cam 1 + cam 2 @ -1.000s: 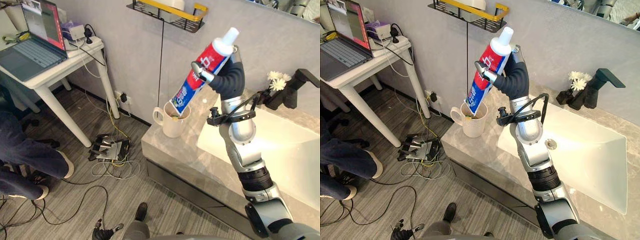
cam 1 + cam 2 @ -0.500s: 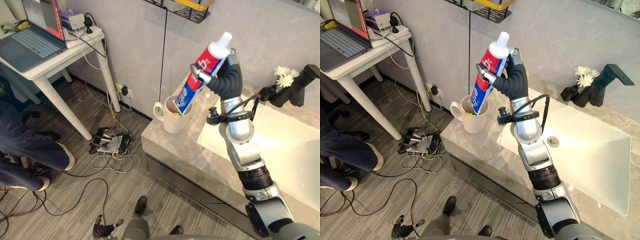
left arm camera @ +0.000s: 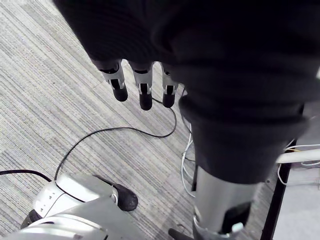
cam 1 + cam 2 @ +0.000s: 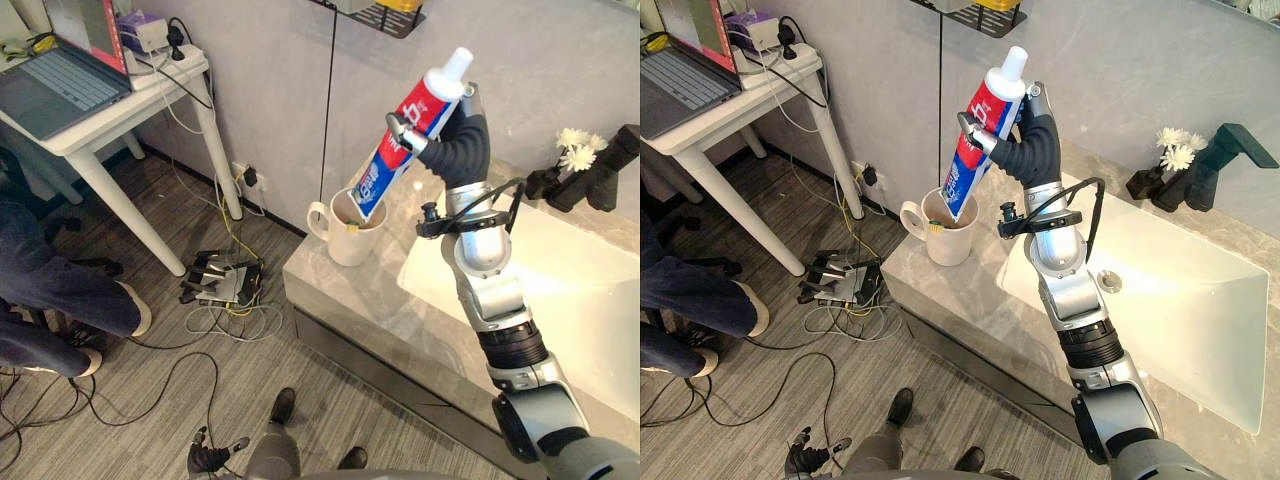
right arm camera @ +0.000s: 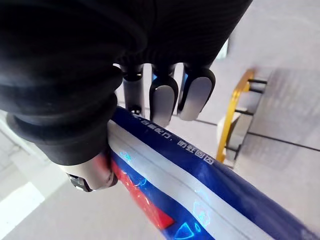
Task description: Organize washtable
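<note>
- Left eye view: the robot's right hand (image 4: pixel 455 150) grips a toothpaste tube (image 4: pixel 405 135) above a white mug (image 4: pixel 345 235) that stands near the corner of the stone desk (image 4: pixel 340 300). The tube leans with its cap up and away from the mug and its flat end at the mug's mouth.
- Right eye view: the flat end looks just inside the mug's rim, on the side nearest the hand. The step appears to be standing the tube in the mug. It is best lowered along its own slant and kept off the rim, so the mug is not nudged toward the desk's edge. Release should wait until the end meets the mug's bottom.
- Left wrist view: the left hand (image 3: pixel 145 92) hangs over the floor, loose and empty.
- Right wrist view: fingers (image 5: pixel 162 100) and thumb clamp the tube. The grip sits far from the mug end, so that end may swing; a slow descent suits.
</note>
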### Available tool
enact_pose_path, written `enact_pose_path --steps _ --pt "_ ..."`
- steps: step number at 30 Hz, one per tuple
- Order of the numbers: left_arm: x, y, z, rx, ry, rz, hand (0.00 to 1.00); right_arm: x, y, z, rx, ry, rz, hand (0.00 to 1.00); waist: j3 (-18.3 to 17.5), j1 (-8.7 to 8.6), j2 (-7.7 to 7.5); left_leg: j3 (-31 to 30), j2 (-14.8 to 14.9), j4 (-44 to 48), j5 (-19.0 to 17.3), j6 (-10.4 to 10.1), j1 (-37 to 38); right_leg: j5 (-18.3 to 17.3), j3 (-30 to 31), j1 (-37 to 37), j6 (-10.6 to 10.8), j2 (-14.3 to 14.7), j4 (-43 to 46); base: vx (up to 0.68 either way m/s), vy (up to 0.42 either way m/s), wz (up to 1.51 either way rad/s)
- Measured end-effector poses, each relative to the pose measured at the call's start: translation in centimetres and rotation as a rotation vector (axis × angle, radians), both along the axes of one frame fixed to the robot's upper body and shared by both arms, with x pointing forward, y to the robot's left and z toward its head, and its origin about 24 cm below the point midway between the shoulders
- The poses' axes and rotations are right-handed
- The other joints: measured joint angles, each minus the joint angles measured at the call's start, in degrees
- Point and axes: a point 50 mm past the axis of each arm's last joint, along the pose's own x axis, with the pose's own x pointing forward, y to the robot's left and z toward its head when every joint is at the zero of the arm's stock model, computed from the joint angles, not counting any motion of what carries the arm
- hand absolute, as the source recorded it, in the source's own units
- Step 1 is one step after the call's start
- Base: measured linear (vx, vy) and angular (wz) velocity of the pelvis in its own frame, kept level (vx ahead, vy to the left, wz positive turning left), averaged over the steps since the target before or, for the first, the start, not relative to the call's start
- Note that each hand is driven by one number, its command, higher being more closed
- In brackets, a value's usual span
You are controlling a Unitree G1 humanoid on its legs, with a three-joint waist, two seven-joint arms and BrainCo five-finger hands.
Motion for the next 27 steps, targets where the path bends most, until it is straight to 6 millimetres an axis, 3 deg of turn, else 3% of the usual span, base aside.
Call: enact_pose_path --steps 9,27 --pt "0.2 -0.1 0.1 0.008 -0.016 -0.007 0.0 0.0 -0.4 1.6 -0.011 -0.057 -0.027 1.0 0.64 0.02 0.1 -1.02 -0.22 0.01 0.51 -0.03 -0.54 -0.19 -1.09 0.0 0.04 -0.07 0.03 0.0 -0.001 0.06" --pt "0.3 -0.1 0.1 0.017 -0.014 -0.023 0.0 1.1 -1.3 1.0 -0.005 -0.01 -0.067 1.0 0.68 0.09 0.16 -1.55 -0.13 0.02 0.67 -0.13 -1.02 -2.09 -1.47 -1.4 -0.21 -0.68 3.26 -0.01 -0.003 0.02"
